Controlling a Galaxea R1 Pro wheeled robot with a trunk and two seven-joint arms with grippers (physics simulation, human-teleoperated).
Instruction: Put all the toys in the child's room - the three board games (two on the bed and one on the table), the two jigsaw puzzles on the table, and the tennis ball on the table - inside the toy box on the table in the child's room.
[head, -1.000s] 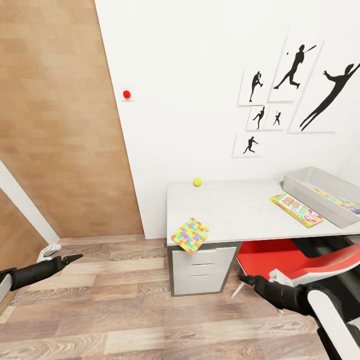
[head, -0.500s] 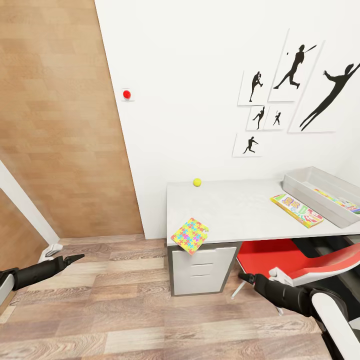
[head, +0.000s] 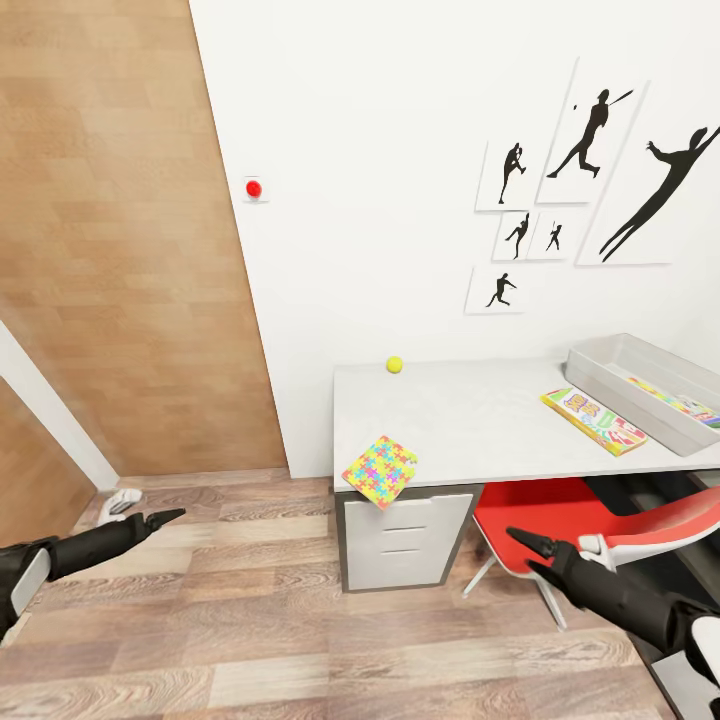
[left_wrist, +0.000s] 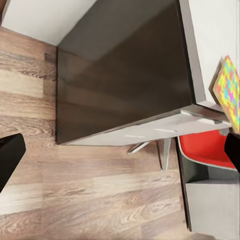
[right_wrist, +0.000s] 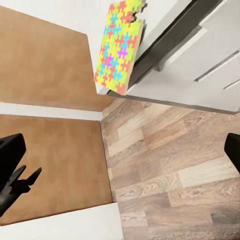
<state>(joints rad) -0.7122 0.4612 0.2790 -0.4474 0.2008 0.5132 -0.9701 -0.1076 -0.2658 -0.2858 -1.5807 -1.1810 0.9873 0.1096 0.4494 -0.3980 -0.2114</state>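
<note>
The desk (head: 480, 425) is standing against the white wall, and a jigsaw puzzle (head: 379, 470) is lying at its front left corner, overhanging the edge above the drawers (head: 405, 540). The ball (head: 395, 365) is sitting near the wall at the back of the top. The Skip-Bo box (head: 593, 420) is lying just beside the tray (head: 600, 385) — something colourful is showing inside it. The left gripper (head: 165, 519) and right gripper (head: 520, 541) are hovering low over the wood floor (head: 250, 620), both holding nothing; their fingers are spread wide open. A red chair (head: 560, 520) is tucked under the desk.
</note>
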